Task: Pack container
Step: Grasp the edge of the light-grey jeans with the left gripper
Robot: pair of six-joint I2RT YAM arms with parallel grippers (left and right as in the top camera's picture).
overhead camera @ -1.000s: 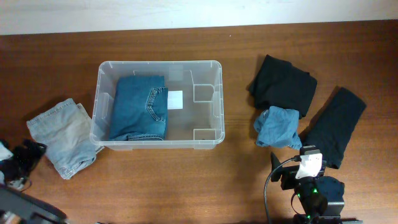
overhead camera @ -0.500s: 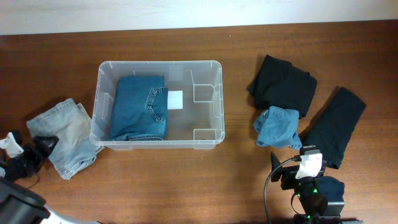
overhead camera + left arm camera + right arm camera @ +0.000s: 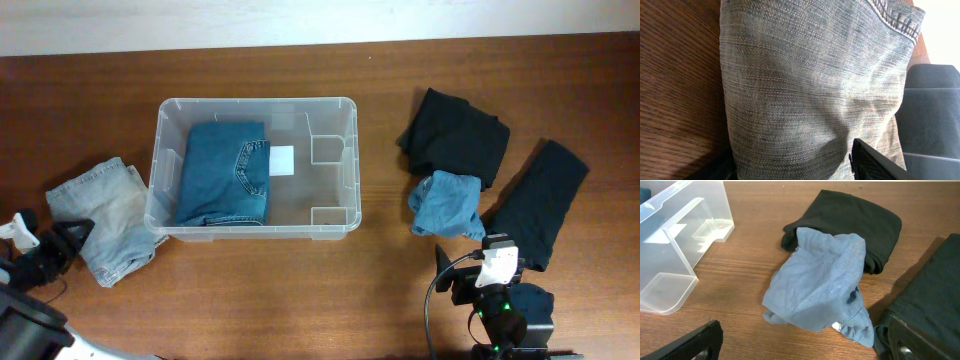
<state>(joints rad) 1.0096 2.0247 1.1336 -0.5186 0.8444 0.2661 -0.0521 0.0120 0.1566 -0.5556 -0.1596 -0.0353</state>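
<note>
The container (image 3: pixel 352 170) is a clear plastic bin left of the table's middle, with a white label (image 3: pixel 282 160) on its base. Folded blue jeans (image 3: pixel 225 172) lie in its left half. Its corner also shows in the right wrist view (image 3: pixel 675 255). Light grey jeans (image 3: pixel 105 215) lie left of the bin. My left gripper (image 3: pixel 72 238) is open at their lower left edge; in the left wrist view the denim (image 3: pixel 815 85) fills the space between the fingers (image 3: pixel 795 170). My right gripper (image 3: pixel 488 252) is open and empty (image 3: pixel 805 342), just short of a light blue cloth (image 3: pixel 820 290).
The light blue cloth (image 3: pixel 447 205) rests partly on a folded black garment (image 3: pixel 455 135). Another black garment (image 3: pixel 540 200) lies at the far right, close to my right finger (image 3: pixel 935 300). The bin's right half holds moulded recesses (image 3: pixel 328 150).
My left gripper has moved in from the lower left to the edge of the light grey jeans. The right arm and the clothes have not moved.
</note>
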